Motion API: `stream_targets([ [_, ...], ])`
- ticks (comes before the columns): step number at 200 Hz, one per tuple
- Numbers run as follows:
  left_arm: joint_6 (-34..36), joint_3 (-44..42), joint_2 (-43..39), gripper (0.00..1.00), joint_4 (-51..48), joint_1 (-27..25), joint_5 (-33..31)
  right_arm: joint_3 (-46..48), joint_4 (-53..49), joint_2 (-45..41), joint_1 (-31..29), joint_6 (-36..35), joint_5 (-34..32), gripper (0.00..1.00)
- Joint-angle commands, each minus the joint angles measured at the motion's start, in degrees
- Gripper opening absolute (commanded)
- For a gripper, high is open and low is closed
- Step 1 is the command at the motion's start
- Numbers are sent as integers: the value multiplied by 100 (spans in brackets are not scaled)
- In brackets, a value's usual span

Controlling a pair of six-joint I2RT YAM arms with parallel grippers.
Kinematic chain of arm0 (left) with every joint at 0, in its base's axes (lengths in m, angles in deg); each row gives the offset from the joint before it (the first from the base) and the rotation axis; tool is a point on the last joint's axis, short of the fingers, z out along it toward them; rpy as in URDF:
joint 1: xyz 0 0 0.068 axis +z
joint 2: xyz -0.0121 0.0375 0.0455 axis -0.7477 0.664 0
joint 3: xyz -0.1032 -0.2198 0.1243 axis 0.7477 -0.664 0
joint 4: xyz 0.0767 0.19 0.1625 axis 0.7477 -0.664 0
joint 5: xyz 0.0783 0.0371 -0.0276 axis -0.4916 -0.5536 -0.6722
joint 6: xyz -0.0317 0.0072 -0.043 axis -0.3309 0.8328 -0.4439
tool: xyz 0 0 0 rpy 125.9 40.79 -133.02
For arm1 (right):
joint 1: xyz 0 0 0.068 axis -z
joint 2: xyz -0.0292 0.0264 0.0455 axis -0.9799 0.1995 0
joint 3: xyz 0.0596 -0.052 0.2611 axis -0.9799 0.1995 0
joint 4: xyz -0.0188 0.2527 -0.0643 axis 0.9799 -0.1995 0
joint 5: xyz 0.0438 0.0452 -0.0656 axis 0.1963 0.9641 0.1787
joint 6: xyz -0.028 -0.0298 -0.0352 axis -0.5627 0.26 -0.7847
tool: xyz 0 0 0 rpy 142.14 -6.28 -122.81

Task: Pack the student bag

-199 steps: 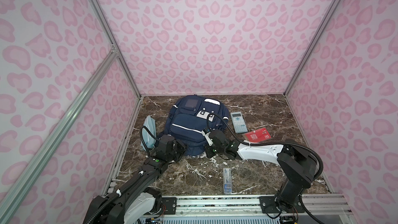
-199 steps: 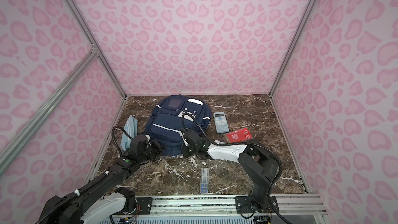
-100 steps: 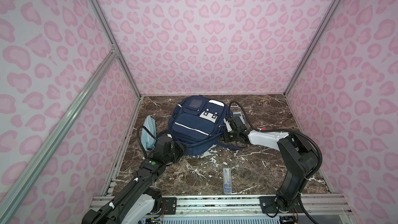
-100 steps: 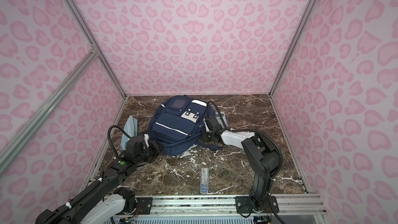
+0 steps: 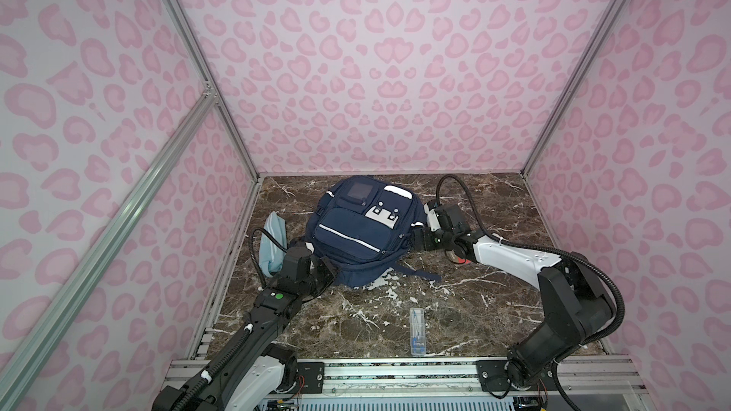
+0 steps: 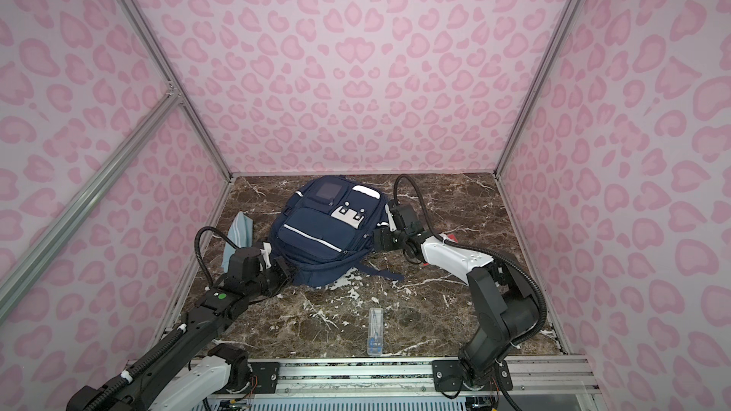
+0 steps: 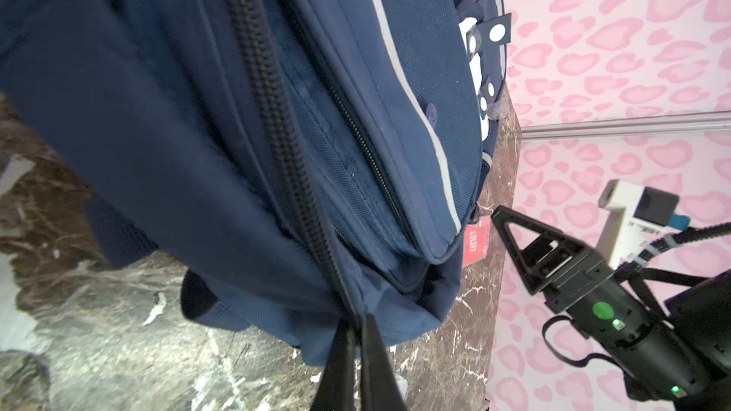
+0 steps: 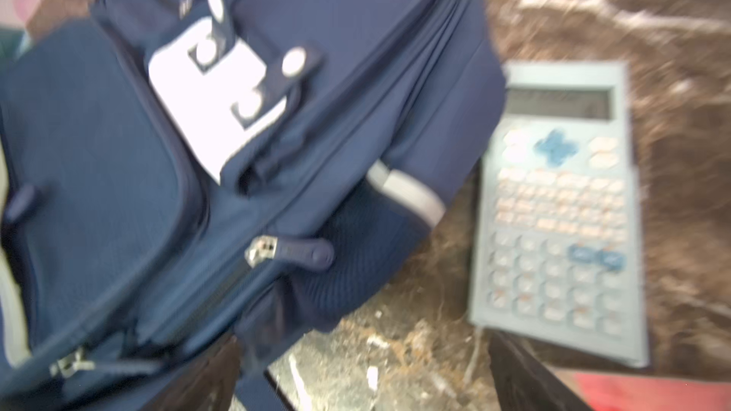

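The student bag [image 5: 356, 239] lies flat on the marbled tabletop [image 5: 494, 298], toward the back and left of centre. The left end effector [image 7: 358, 324] is clenched on the bag's near edge at the zip seam. The right end effector [image 8: 364, 336] is released, jaws wide, at the bag's right side near a calculator [image 8: 553, 211].

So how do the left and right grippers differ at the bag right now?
The left gripper has its fingers shut, pinching fabric of the student bag beside a zipper's end; the right gripper has its fingers spread wide, gripping nothing. The left gripper is at the bag's near-left corner; the right gripper is at its right side, near the calculator. Both sit low at the bag's edge.
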Motion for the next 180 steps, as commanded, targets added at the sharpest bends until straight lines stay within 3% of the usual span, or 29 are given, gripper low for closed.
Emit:
stream_targets([
  [1, 416, 104, -9, 3, 211, -2, 131, -809, -84, 501, 25, 132, -22, 99],
  [52, 1014, 336, -115, 3, 35, 4, 131, -3781, -1541, 2843, 277, 736, 342, 92],
  [68, 1093, 410, -69, 4, -26, 165, 178, -4171, -1849, 3221, 233, 765, 387, 89],
  [97, 1272, 618, 429, 3, 76, 784, 758, -3768, -1804, 3107, 124, 797, 458, 80],
  [134, 1851, 1270, 1013, 3, -340, 889, -56, -2594, -1635, 2397, -64, 763, 445, 72],
  [154, 1848, 1582, 1415, 3, -307, 968, -3, -1990, -1641, 2111, -184, 715, 414, 68],
  [180, 1724, 1808, 1759, 7, -77, 998, 184, -1396, -1462, 1620, -577, 379, -276, 68],
])
